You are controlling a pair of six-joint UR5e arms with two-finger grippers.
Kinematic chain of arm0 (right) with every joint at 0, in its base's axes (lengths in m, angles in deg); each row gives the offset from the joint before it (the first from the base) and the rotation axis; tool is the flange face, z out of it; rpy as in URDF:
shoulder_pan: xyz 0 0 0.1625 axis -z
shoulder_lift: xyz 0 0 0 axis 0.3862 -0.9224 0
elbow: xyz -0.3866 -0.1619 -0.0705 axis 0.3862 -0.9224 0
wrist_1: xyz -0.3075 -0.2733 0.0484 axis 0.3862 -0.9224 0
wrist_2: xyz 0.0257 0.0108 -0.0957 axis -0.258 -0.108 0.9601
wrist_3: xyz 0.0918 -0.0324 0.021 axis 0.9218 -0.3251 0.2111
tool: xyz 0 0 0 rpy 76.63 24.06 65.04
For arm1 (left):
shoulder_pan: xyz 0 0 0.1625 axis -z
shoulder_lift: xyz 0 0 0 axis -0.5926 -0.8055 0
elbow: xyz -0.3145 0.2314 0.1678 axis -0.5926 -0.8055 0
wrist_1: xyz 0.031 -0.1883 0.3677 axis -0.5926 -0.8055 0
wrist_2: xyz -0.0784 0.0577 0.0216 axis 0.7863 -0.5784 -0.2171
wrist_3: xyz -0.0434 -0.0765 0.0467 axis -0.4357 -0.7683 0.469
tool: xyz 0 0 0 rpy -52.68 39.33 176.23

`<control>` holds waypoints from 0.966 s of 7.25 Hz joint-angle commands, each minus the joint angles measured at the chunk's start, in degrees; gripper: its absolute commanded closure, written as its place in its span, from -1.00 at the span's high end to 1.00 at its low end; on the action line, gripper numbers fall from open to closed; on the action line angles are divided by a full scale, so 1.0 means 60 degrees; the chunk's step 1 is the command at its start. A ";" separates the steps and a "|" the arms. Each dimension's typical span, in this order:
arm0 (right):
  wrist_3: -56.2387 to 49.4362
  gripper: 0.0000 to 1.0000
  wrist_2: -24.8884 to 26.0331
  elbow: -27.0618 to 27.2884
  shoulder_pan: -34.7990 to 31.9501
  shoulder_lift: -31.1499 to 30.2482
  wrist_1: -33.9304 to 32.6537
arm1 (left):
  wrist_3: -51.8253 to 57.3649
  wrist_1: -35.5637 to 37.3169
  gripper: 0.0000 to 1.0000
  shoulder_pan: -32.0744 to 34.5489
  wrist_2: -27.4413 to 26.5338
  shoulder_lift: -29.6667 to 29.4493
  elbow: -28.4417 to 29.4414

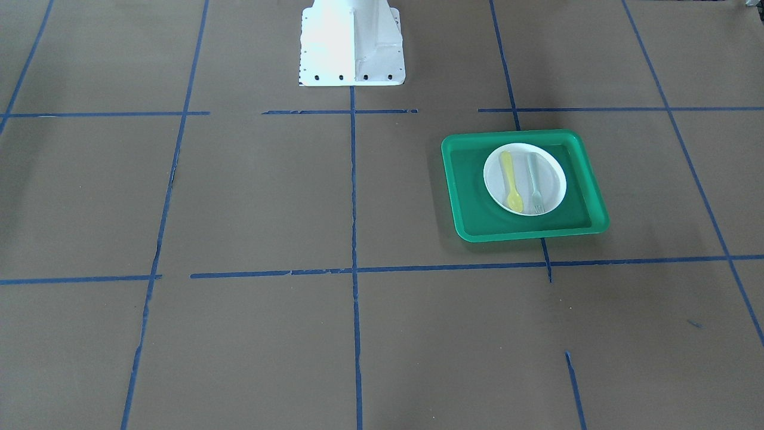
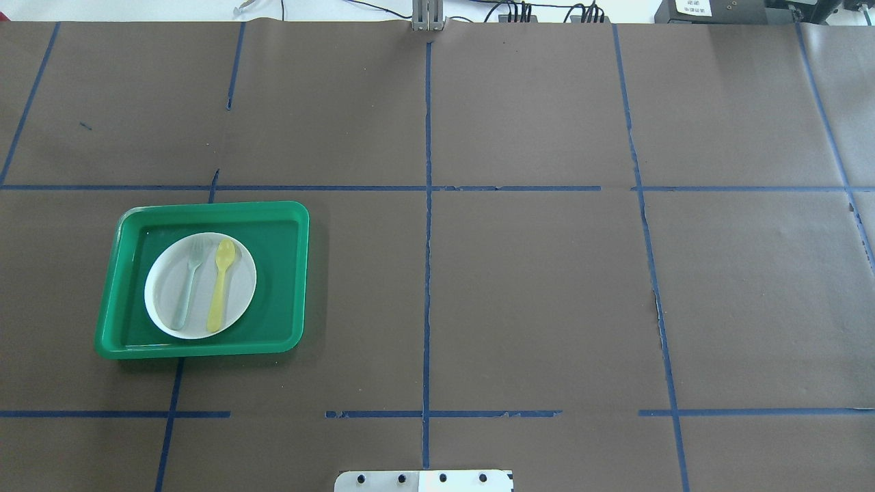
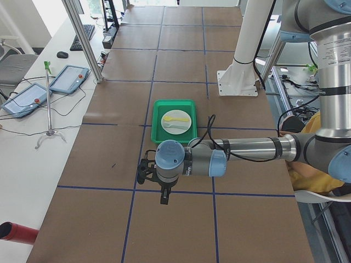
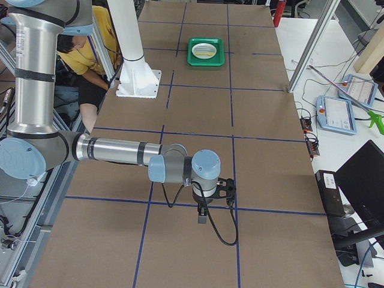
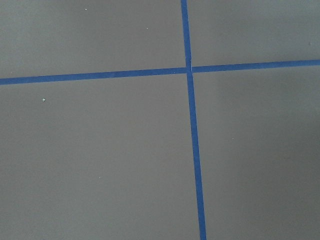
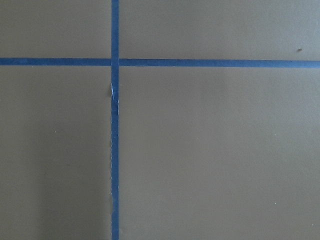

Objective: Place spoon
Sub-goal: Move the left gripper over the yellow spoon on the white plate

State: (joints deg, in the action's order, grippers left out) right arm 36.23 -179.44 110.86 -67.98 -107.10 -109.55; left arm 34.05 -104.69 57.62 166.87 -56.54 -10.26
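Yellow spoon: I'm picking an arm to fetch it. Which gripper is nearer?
Left. The left gripper hovers not far from the green tray with the yellow spoon; the right gripper is far off, toward the opposite end.

1. The green tray (image 2: pixel 212 207) has a raised rim on all four sides, so the white plate (image 2: pixel 243 273) inside is open only from above.
2. On the plate the yellow spoon (image 2: pixel 220 283) and the pale fork (image 2: pixel 187 287) lie parallel, just beside each other, with a narrow strip of plate between them. A wider strip lies on the spoon's outer side.
3. Bare brown paper (image 2: pixel 547 301) borders the tray all round, and the white base mount (image 2: pixel 424 480) stands well apart.
4. The left gripper (image 3: pixel 141 172) hangs past the tray's end. The right gripper (image 4: pixel 228 187) is well apart, at the table's other end. Their height above the paper is hard to judge from the side views.
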 commanded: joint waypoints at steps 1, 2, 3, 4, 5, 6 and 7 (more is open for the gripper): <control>0.0005 1.00 0.0000 0.0000 0.0000 0.0000 -0.0001 | 0.0014 -0.0014 1.00 -0.0043 -0.0013 -0.0045 -0.0030; -0.0010 1.00 0.0000 0.0000 0.0000 0.0000 -0.0001 | 0.0000 0.0000 1.00 -0.0044 0.0044 -0.0074 -0.0015; 0.0005 1.00 0.0000 0.0000 0.0000 0.0000 0.0014 | -0.0030 0.0000 1.00 -0.0044 0.0045 -0.0089 -0.0102; 0.0005 1.00 0.0000 0.0000 0.0000 0.0000 0.0000 | -0.0015 -0.0014 1.00 -0.0044 -0.0057 -0.0249 -0.0132; 0.0005 1.00 0.0000 0.0000 0.0000 0.0000 -0.0001 | -0.0030 0.0000 1.00 -0.0102 -0.0145 -0.0657 -0.0089; 0.0005 1.00 0.0000 0.0000 0.0000 0.0000 -0.0001 | -0.0030 -0.0014 1.00 -0.0494 -0.0102 -0.0835 -0.0306; 0.0005 1.00 0.0000 0.0000 0.0000 0.0000 -0.0001 | -0.0117 -0.0015 1.00 -0.1035 -0.0174 -0.0894 -0.1077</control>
State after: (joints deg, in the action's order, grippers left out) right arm 36.25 -179.44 110.86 -67.98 -107.10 -109.55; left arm 33.76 -104.76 54.70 166.17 -60.97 -12.73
